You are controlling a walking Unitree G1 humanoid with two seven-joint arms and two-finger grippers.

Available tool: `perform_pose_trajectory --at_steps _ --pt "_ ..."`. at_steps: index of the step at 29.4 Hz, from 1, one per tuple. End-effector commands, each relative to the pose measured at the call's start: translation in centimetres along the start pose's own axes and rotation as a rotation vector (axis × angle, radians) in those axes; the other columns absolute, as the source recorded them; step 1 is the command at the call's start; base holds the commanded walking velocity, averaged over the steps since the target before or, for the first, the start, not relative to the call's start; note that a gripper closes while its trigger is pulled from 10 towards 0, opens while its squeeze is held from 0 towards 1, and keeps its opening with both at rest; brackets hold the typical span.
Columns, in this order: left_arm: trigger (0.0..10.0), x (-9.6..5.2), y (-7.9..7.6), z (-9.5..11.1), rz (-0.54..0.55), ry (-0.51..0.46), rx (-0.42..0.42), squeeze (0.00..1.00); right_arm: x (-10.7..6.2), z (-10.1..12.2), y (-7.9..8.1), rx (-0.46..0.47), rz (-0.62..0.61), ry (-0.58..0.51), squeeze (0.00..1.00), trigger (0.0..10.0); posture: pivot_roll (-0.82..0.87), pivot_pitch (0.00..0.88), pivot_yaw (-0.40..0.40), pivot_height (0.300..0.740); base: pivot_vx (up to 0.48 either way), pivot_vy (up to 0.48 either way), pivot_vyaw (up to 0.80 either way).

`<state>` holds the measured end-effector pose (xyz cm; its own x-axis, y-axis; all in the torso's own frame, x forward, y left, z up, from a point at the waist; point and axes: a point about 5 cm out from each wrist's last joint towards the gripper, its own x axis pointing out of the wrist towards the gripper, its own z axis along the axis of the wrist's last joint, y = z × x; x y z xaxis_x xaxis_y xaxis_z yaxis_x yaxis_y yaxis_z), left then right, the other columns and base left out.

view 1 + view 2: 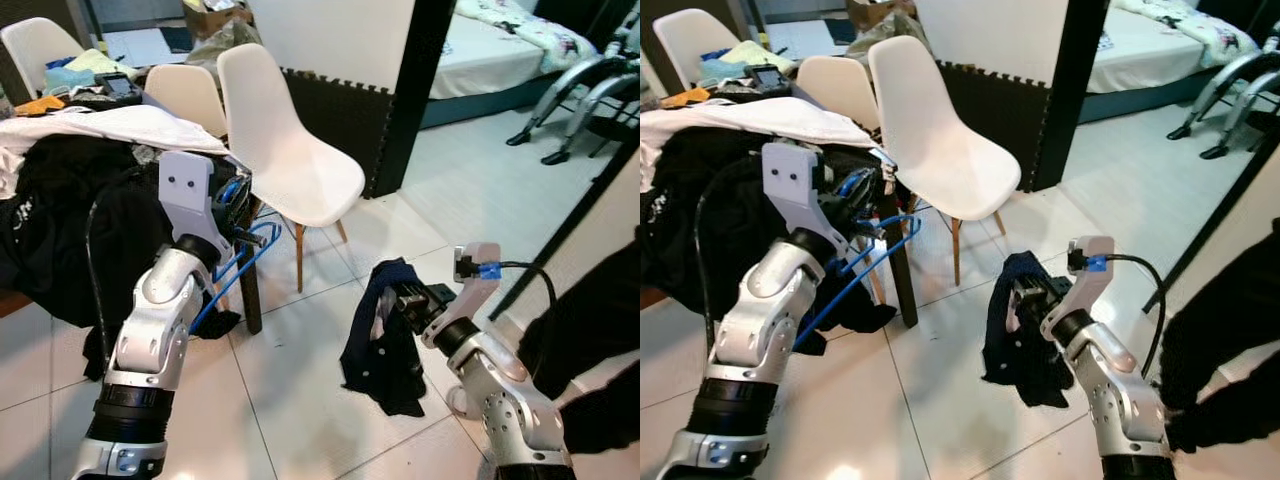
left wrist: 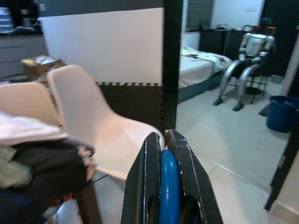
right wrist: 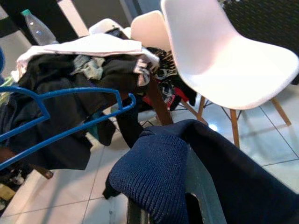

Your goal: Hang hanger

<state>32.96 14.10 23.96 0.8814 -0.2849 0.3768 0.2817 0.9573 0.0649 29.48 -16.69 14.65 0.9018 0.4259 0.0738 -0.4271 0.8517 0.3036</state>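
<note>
The left gripper (image 1: 243, 232) is raised at about ten o'clock in the head views, in front of a table (image 1: 250, 300) heaped with clothes (image 1: 70, 190). Its two black fingers (image 2: 145, 186) are pressed close on a blue hanger (image 1: 235, 265), the blue bar sitting between them in the left wrist view. The hanger slopes down from the gripper toward seven o'clock, beside the table leg.

The right gripper (image 1: 398, 298) is at about four o'clock, lower, over the tiled floor (image 1: 300, 390). A dark navy garment (image 1: 385, 340) is gripped in it and hangs down from it; the fingers are closed on the knit cloth. In the right wrist view the garment (image 3: 177, 172) fills the foreground and the hanger (image 3: 70, 116) lies beyond it.

Between the arms, at twelve o'clock, stands a white chair (image 1: 285, 150), with a second one (image 1: 185, 95) just behind it.
</note>
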Motion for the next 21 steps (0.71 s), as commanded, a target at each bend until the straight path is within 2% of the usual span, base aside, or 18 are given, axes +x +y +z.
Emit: perform_pose_trajectory --at_steps 1,21 --pt "10.0 0.2 -0.1 0.7 -0.009 -0.017 0.019 0.00 0.1 0.4 0.0 -0.019 0.000 -0.014 0.00 10.0 0.05 0.089 -0.025 0.740 0.304 0.000 0.00" --pt "10.0 0.8 0.0 1.9 -0.017 -0.053 0.053 0.00 0.2 0.4 0.0 -0.033 -0.003 -0.010 0.00 10.0 0.05 0.086 -0.023 0.740 0.307 0.000 0.00"
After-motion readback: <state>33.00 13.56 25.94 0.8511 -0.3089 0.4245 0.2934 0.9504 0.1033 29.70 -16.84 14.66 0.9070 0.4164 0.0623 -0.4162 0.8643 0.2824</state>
